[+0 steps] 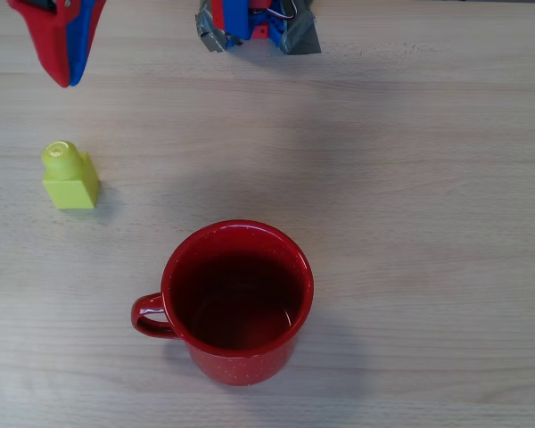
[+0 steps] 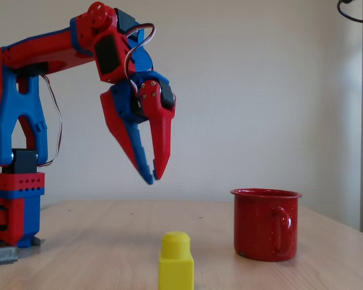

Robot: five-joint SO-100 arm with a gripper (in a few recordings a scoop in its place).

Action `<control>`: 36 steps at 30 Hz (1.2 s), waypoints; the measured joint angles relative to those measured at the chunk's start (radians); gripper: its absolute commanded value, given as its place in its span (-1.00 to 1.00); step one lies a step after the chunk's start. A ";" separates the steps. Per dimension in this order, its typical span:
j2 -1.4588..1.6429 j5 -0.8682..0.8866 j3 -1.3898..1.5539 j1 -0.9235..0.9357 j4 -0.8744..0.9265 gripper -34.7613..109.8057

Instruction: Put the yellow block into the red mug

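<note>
Gripper (image 2: 151, 175) hangs high, upper left of fixed view, tips nearly together w/ nothing between them. Nearest in fixed view: block (image 2: 175, 263), bottom centre, upright on table (image 2: 97, 241), stud up. Looks light, stiff, smooth plastic; prob. best pinched across flat sides below stud. Mug (image 2: 266, 223) farther back, right, upright, apart from block; overhead view shows nothing inside.

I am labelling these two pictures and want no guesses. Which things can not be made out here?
- Gripper: overhead view, cut off by the top edge.
- Arm base: fixed view, cut off by the left edge.
- Yellow block: fixed view, its bottom is cut off by the lower edge.
- Red mug: fixed view, its inside is hidden by its own wall.
</note>
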 measured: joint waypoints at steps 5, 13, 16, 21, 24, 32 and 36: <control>-0.032 -0.187 -0.008 0.021 0.000 -0.47; -0.049 -0.350 -0.008 0.046 0.058 -0.11; -0.107 -0.365 -0.026 0.054 0.083 0.03; -0.190 -0.405 -0.110 0.080 0.146 0.09; -0.252 -0.405 -0.112 0.077 0.146 0.09; -0.393 -0.423 -0.176 0.074 0.110 0.09; -0.445 -0.423 -0.183 0.074 0.058 0.09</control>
